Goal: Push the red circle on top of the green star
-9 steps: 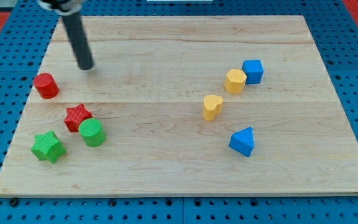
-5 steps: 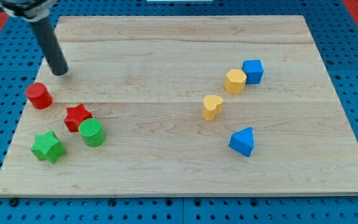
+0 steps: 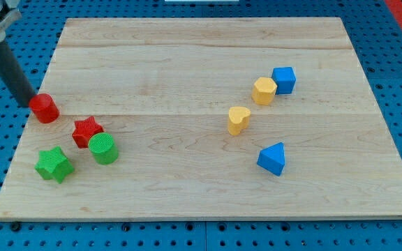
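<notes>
The red circle [image 3: 46,109] stands near the board's left edge. The green star [image 3: 54,164] lies below it, toward the view's bottom left. My tip [image 3: 28,102] is at the left edge of the board, touching the red circle's upper left side. The dark rod rises from there toward the view's top left. A red star [image 3: 86,130] and a green circle [image 3: 103,148] sit between the red circle and the green star, slightly to the right.
On the right stand a blue cube [image 3: 283,79], a yellow hexagon-like block [image 3: 264,90], a yellow heart [image 3: 239,119] and a blue triangular block [image 3: 272,158]. The wooden board [image 3: 201,49] lies on a blue pegboard.
My tip has moved left and down, from above right of the red circle to its upper left side. The red circle shifted left and down early on; the other blocks stayed.
</notes>
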Tool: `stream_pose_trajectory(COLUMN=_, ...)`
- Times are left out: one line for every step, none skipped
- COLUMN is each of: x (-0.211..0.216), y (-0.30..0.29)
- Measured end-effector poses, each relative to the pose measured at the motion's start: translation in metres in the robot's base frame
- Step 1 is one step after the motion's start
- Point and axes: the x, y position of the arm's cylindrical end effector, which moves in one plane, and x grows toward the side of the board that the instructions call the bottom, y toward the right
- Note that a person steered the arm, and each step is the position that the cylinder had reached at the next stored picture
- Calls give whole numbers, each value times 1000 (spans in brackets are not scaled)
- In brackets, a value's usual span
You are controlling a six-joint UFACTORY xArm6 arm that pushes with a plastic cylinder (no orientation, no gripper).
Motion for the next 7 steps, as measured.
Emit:
stream_pose_trajectory(x=25, y=0)
stream_pose_trajectory(x=5, y=-11)
stream_pose_trajectory(x=-20, y=-12)
stream_pose_trajectory(x=-13, y=10)
stream_pose_trajectory(x=7, y=52)
stream_pose_trajectory(x=45, y=55)
stream_pose_trajectory(x=43, y=57)
